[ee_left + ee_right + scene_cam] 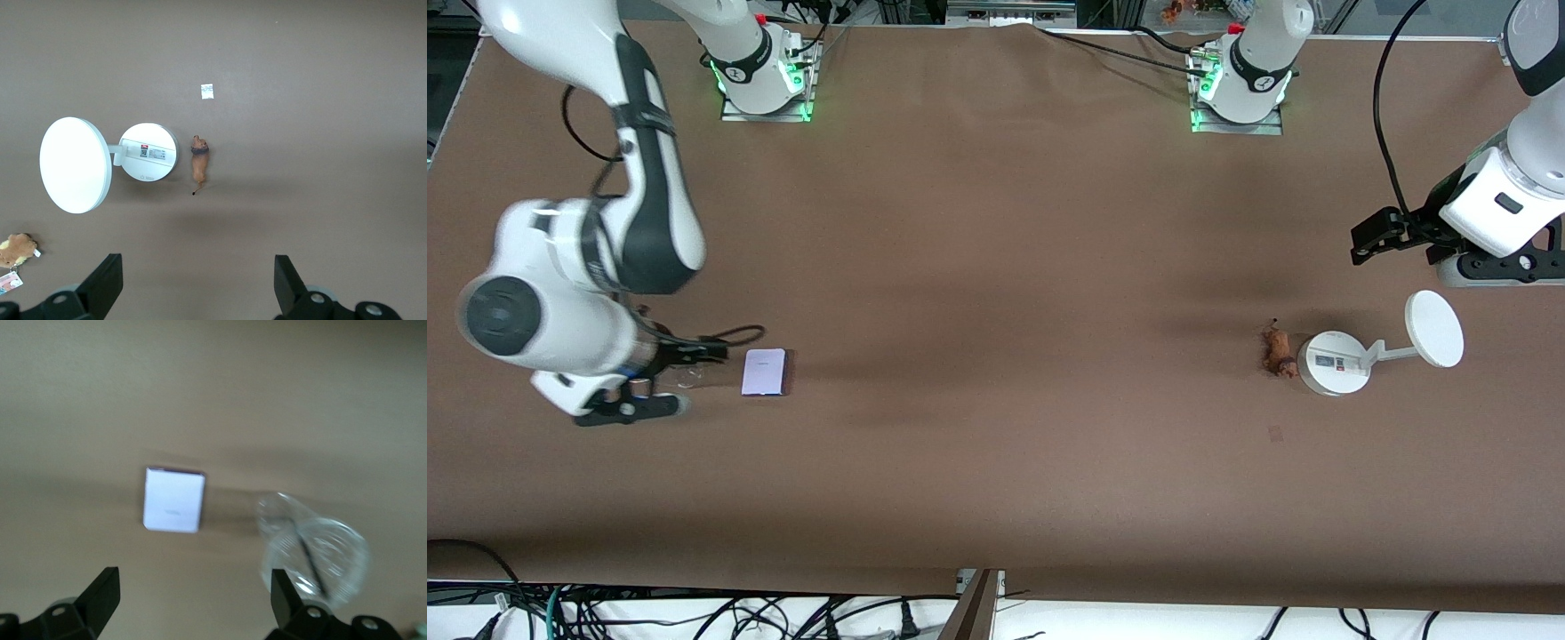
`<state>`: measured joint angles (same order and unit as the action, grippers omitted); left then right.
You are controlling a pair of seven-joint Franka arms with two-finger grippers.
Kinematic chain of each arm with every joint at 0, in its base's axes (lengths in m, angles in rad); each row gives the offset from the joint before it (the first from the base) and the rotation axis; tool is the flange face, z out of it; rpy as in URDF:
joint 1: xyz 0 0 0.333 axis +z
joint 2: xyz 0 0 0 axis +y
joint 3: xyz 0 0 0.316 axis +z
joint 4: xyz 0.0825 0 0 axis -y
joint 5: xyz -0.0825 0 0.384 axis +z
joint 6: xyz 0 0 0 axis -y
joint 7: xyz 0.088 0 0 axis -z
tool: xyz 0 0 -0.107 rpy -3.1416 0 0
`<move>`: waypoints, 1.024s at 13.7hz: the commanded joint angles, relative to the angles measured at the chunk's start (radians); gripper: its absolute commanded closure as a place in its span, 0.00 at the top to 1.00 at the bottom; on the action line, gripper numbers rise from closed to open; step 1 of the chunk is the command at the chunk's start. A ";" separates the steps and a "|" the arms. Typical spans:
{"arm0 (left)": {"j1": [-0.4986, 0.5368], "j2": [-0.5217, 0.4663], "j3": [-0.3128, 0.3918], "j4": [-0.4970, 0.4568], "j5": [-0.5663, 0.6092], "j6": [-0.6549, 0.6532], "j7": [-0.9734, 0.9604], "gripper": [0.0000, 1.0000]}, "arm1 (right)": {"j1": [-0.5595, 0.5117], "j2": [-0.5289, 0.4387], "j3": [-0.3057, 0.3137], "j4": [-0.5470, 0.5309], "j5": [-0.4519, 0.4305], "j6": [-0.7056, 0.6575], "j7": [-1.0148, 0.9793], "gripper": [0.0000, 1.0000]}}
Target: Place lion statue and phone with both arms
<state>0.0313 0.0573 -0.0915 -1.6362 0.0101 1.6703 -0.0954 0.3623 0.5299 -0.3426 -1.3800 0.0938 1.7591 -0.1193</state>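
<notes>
The lion statue point(1279, 352) lies on the brown table toward the left arm's end, right beside the round base of a white stand. It also shows in the left wrist view point(199, 167). My left gripper point(1362, 242) is open and empty in the air, off to the side of the lion, with the lion ahead of its fingers point(197, 287). The lavender phone point(764, 372) lies flat toward the right arm's end and shows in the right wrist view point(173, 500). My right gripper point(698, 378) point(193, 607) is open and empty, in the air, off to the side of the phone.
A white stand point(1334, 363) with a round disc point(1434, 329) stands by the lion. A clear plastic cup point(313, 553) lies by one right finger, beside the phone. A brown plush with a tag point(17, 248) and a small white scrap point(207, 91) lie near the stand.
</notes>
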 commanded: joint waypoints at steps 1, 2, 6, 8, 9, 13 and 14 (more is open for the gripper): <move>-0.013 -0.011 0.010 -0.004 -0.001 0.005 0.009 1.00 | -0.009 -0.077 -0.024 -0.005 -0.005 -0.081 -0.027 1.00; -0.013 -0.005 0.010 0.002 -0.001 0.003 0.009 1.00 | -0.032 -0.102 -0.006 -0.017 -0.008 -0.092 -0.023 1.00; -0.011 -0.005 0.010 0.001 -0.001 -0.003 0.009 1.00 | -0.276 -0.284 0.248 -0.157 -0.092 -0.124 0.006 1.00; -0.011 -0.005 0.010 0.002 -0.001 -0.003 0.009 1.00 | -0.312 -0.393 0.290 -0.243 -0.094 -0.124 0.105 1.00; -0.010 -0.005 0.010 0.002 -0.001 -0.003 0.009 1.00 | -0.319 -0.439 0.309 -0.264 -0.094 -0.124 0.112 1.00; -0.011 -0.005 0.009 0.004 -0.001 -0.003 0.008 1.00 | -0.327 -0.545 0.327 -0.272 -0.094 -0.162 0.107 1.00; -0.011 -0.005 0.009 0.004 -0.001 -0.003 0.008 1.00 | -0.327 -0.545 0.324 -0.260 -0.092 -0.173 0.101 1.00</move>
<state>0.0277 0.0573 -0.0913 -1.6361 0.0101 1.6702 -0.0954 0.0601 0.0235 -0.0349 -1.6161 0.0156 1.5962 -0.0257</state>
